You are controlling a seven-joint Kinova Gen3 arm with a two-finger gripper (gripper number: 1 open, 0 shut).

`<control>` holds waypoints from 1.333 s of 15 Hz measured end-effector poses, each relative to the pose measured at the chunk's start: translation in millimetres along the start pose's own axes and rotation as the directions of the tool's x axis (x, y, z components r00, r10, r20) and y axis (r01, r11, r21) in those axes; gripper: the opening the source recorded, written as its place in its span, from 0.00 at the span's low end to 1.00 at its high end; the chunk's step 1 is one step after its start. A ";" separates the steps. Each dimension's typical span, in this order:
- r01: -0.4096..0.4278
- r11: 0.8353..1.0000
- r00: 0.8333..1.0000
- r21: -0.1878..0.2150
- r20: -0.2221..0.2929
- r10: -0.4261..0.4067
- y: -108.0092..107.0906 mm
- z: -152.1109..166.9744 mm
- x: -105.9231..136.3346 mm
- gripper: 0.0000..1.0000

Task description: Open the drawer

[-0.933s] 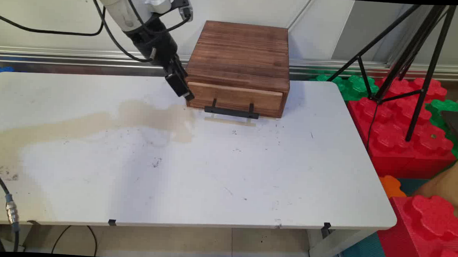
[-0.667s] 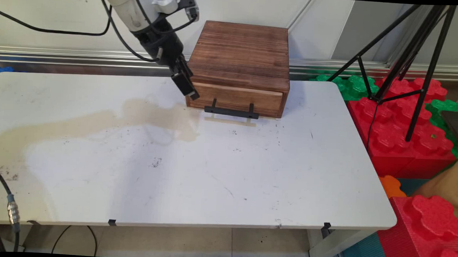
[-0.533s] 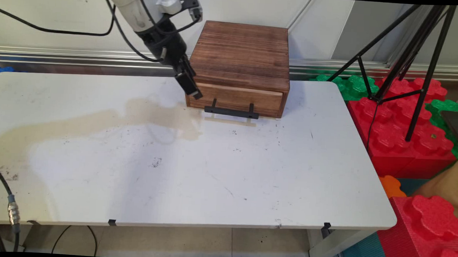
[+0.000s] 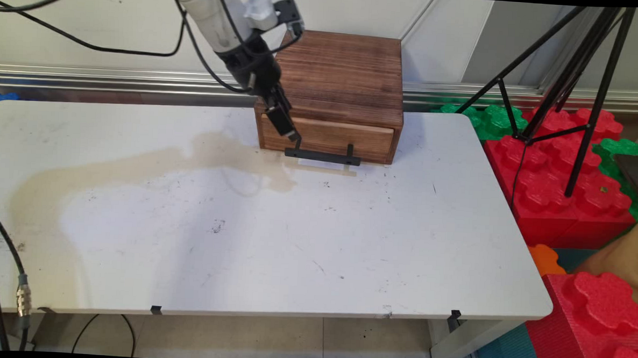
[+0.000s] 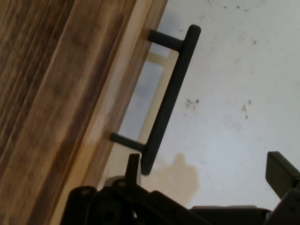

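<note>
Main view: one wooden box (image 4: 334,72), dark-stained, standing at the far edge of the white table (image 4: 294,242) against the wall. It has a single drawer (image 4: 332,134) of paler wood in its near face, which looks shut or nearly so. One black bar handle (image 4: 322,156) stands off the drawer on two short posts, low and just above the tabletop. The gripper (image 4: 288,128), black, slants down from the upper left, its tip in front of the drawer's left part and just above the handle's left post; whether it touches, I cannot tell from here. Also present: the arm's tan shadow (image 4: 136,165) running leftward across the table, a black tripod (image 4: 571,77), and red and green foam blocks (image 4: 566,200) to the right. Hand view: the handle (image 5: 168,98) runs diagonally through the picture, with clear space between bar and drawer. The gripper (image 5: 206,171) is spread wide and holds nothing. One of the fingertips (image 5: 133,166) sits close by the bar's nearer end; the other is well off over bare table. Handling, as judged: the box looks solid, stiff and fairly heavy, and the drawer likely slides with some friction. The handle is rigid, thin and smooth, and the mid-bar between the posts appears the soundest place to take hold.
</note>
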 end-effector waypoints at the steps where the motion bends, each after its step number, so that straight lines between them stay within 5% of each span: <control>1: -0.005 1.000 1.000 -0.005 -0.001 0.005 -1.1 5.8 3.0 1.00; 10: -0.071 0.996 0.997 -0.055 0.017 0.072 -4.4 55.5 20.7 1.00; 20: -0.215 0.972 0.973 -0.095 0.064 0.222 -7.0 99.2 30.3 1.00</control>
